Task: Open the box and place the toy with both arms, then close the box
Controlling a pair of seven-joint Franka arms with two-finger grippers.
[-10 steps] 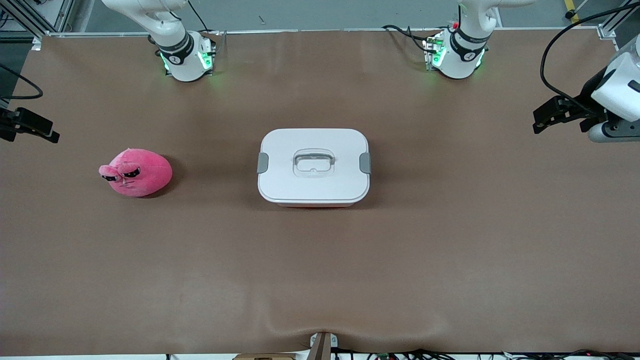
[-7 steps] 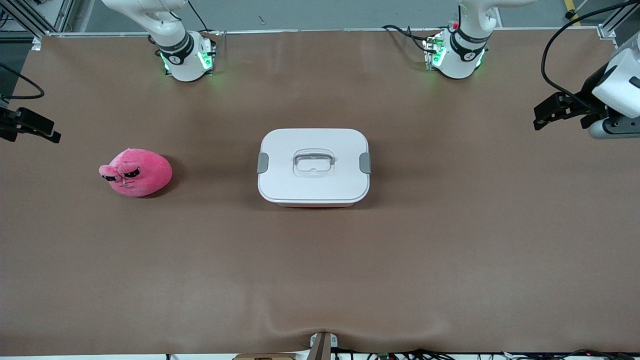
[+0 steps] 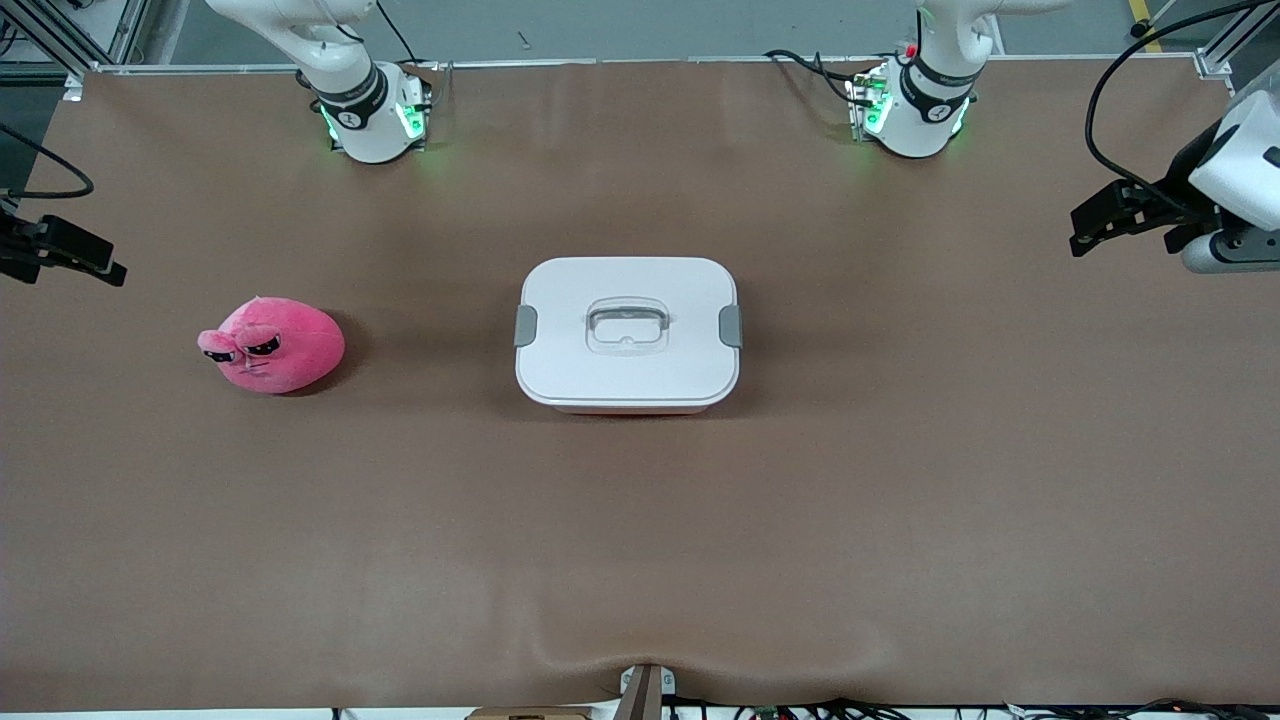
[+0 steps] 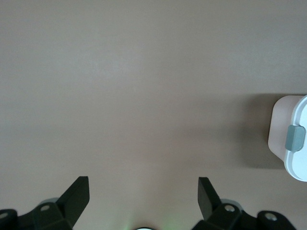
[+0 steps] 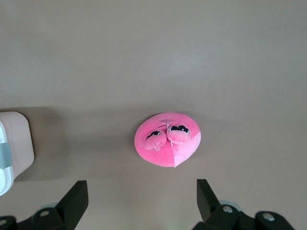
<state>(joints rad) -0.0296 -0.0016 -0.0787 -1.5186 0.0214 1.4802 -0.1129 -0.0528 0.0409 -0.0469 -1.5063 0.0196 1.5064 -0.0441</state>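
Brown table [image 3: 640,550], closed box [image 3: 627,335] mid-table, toy [image 3: 272,345] beside it, left gripper [image 4: 144,194] and right gripper [image 5: 142,196] spread wide, empty.

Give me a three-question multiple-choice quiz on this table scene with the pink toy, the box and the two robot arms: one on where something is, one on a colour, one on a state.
1. Where does the toy lie?
A. On the box lid
B. On the table, beside the box, toward the right arm's end
C. Inside the box

2. What colour are the box's side clips?
A. Grey
B. Green
C. Yellow

3. How is the box now?
A. Lid off
B. Tipped over
C. Lid on, upright

Answers: 1 B, the toy sits on the bare table, apart from the box. 2 A, both clips show grey against the white lid. 3 C, the lid covers the box; the left gripper and right gripper hang far from it, jaws open.
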